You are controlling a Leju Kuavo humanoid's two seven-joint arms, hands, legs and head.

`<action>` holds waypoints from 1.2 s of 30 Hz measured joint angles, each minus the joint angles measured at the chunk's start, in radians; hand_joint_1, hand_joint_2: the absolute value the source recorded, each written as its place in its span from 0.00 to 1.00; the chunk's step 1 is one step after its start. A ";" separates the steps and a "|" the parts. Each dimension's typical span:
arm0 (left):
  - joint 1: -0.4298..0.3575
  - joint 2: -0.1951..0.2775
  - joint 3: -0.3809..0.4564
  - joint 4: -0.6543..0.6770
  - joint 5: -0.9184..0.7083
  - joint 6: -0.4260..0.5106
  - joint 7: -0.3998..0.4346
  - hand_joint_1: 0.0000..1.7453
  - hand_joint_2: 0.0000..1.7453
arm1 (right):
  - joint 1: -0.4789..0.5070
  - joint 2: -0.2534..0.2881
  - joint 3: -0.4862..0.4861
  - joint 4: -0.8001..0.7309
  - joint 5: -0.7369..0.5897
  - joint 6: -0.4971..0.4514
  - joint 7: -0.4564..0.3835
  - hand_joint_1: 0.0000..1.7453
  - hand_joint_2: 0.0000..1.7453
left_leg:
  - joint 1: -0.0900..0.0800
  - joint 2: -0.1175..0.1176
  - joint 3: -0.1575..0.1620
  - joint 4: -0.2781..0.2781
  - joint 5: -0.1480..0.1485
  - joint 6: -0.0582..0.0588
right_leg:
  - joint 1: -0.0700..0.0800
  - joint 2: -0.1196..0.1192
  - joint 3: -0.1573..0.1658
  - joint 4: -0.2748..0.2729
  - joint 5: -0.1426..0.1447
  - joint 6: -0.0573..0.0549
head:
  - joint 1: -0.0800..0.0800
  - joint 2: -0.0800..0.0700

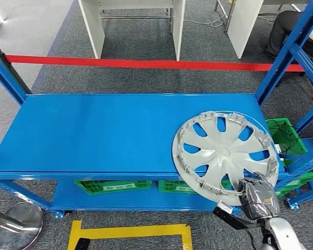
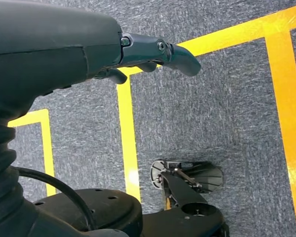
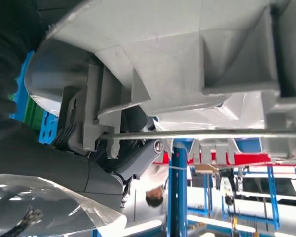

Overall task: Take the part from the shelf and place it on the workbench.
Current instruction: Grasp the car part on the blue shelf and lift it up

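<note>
A silver wheel cover (image 1: 226,153) lies face down at the right end of the blue shelf board (image 1: 99,130), its near edge overhanging the board's front. My right hand (image 1: 259,198), wrapped in clear film, grips that overhanging rim from the front. Close up in the right wrist view, the cover's ribbed grey back (image 3: 183,54) sits right under my dark fingers (image 3: 139,158), which lie over the rim by its wire ring. My left hand (image 2: 154,54) hangs over the carpet with its fingers stretched out, holding nothing.
Green crates (image 1: 113,185) sit on the lower shelf, another (image 1: 283,136) at the right. Blue uprights (image 1: 283,60) frame the shelf ends. Red tape (image 1: 147,63), white table legs (image 1: 178,28) and a seated person (image 1: 285,28) lie beyond. Yellow floor tape (image 1: 127,232) and a round metal base (image 1: 17,224) are near.
</note>
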 joint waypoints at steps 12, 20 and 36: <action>-0.001 -0.003 -0.015 0.000 0.008 0.004 0.005 0.00 1.00 | 0.079 0.001 -0.028 -0.155 0.412 -0.248 0.125 1.00 1.00 | 0.000 0.000 -0.004 0.000 0.000 0.000 | 0.000 0.000 -0.004 0.000 0.000 0.000 | 0.000 0.000; -0.002 -0.007 -0.033 0.000 0.010 0.004 0.005 0.00 1.00 | 0.140 0.017 -0.126 -0.327 0.435 -0.261 0.014 1.00 1.00 | 0.000 -0.001 -0.007 0.000 0.000 0.000 | 0.000 0.000 -0.007 0.000 0.000 0.000 | 0.000 0.000; -0.003 -0.008 -0.058 0.000 0.008 0.006 0.006 0.00 1.00 | 0.148 0.060 -0.199 -0.462 0.435 -0.261 -0.049 1.00 1.00 | 0.000 -0.001 -0.007 0.000 0.000 0.000 | 0.000 0.000 -0.007 0.000 0.000 0.000 | 0.000 0.000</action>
